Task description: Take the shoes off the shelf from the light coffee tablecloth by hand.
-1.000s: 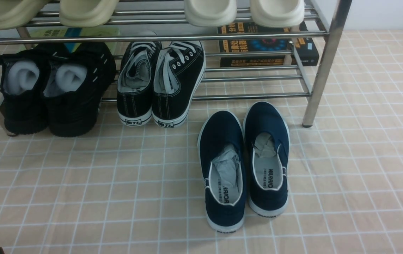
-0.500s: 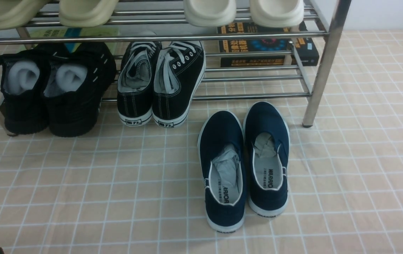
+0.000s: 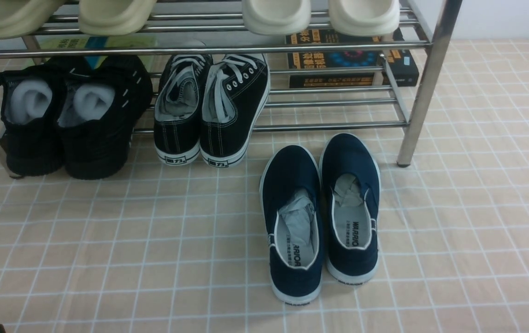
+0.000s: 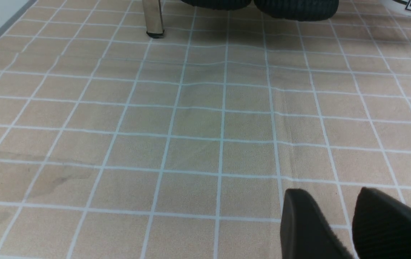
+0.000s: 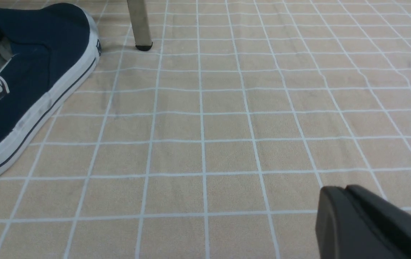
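Light coffee tablecloth (image 3: pixel 107 240) with a grid of thin white lines, spread flat across the whole foreground and running under a chrome shelf (image 3: pixel 424 88) at the back. Pair of navy shoes (image 3: pixel 320 215) lying on the cloth just in front of the shelf's lower rail, off the rack, toes toward it, heels toward the camera. Side by side and touching or nearly so, grey paper stuffing (image 3: pixel 297 217) in the openings, "WARRIOR" printed on the insoles. On the lower tier, to the robot's left, black lace-up sneakers (image 3: pixel 213 108) with white laces, heels hanging over the front rail; further left, all-black chunky shoes (image 3: pixel 67 115) with white stuffing. Cream slippers (image 3: pixel 276 16) on the upper tier. Dark book (image 3: pixel 352 60) behind the lower rails on the right.

Left wrist view: left gripper (image 4: pixel 351 225) low over bare cloth, two black fingers standing apart with a strip of cloth visible between them, holding nothing; shelf post foot and black soles far ahead.

Right wrist view: right gripper (image 5: pixel 347 212) low over bare cloth, black fingers pressed together with no gap, holding nothing. Right-hand navy shoe at that picture's edge, well apart from the fingers, shelf post foot close by its toe.

Only the left gripper's fingertips visible in the front view, at the bottom left corner.
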Tool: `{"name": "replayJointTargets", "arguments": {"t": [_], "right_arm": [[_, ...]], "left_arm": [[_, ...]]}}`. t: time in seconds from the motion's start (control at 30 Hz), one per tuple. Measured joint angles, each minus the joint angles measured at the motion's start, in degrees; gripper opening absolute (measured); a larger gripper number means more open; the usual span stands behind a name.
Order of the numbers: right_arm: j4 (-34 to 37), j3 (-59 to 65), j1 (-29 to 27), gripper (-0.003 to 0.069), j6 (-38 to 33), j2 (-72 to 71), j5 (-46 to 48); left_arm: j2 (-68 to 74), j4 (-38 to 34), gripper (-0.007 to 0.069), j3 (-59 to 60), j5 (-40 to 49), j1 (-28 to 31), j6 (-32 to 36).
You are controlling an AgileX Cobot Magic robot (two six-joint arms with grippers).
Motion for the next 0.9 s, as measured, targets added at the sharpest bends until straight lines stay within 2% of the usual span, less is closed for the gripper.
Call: {"name": "replayJointTargets", "arguments": {"t": [0.9], "right_arm": [[0.00, 0.00, 1.02, 0.0056, 0.00, 0.00, 0.00]], "left_arm": [[0.00, 0.00, 0.0240, 0.00, 0.00, 0.00, 0.00]]}}
